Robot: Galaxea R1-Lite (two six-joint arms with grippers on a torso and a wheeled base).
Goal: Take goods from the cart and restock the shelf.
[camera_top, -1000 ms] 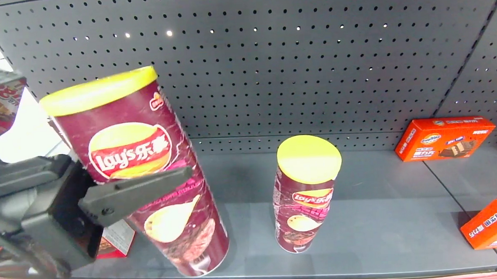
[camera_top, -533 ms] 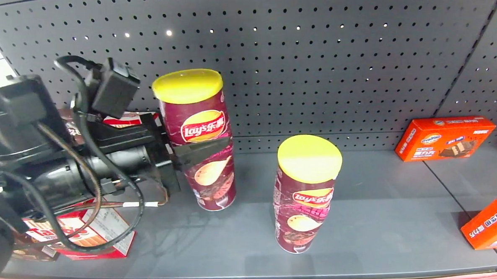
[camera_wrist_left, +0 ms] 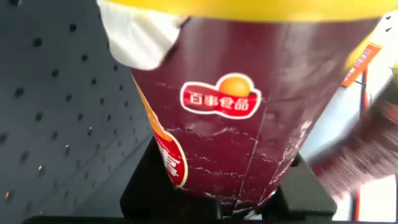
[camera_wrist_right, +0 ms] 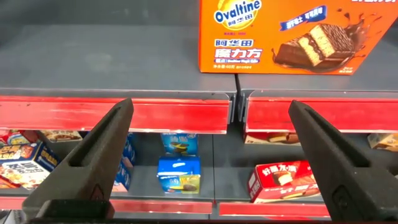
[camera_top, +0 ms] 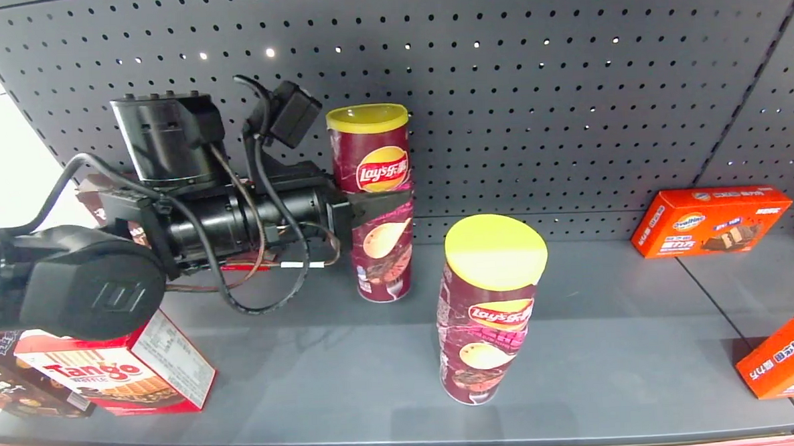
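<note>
Left jaws are clamped around the middle of a chips can (camera_top: 373,167), yellow lid up, standing upright close to the pegboard back panel (camera_top: 533,110) of the shelf (camera_top: 610,348). The far side of the grip is hidden behind the can, and I can't tell if its base is actually down on the shelf. A second chips can (camera_top: 491,306) stands nearer the shelf front and a bit to the right, apart from the held one. Under the left arm sits a wafer box (camera_top: 119,372), with a dark box (camera_top: 16,394) beside it, partly cut off. Orange boxes are at the back right (camera_top: 708,219) and front right (camera_top: 788,357), the latter cut off. Right jaws are wide apart, holding nothing, facing a red shelf edge (camera_wrist_right: 174,115) with an orange carton (camera_wrist_right: 292,37) above it.
</note>
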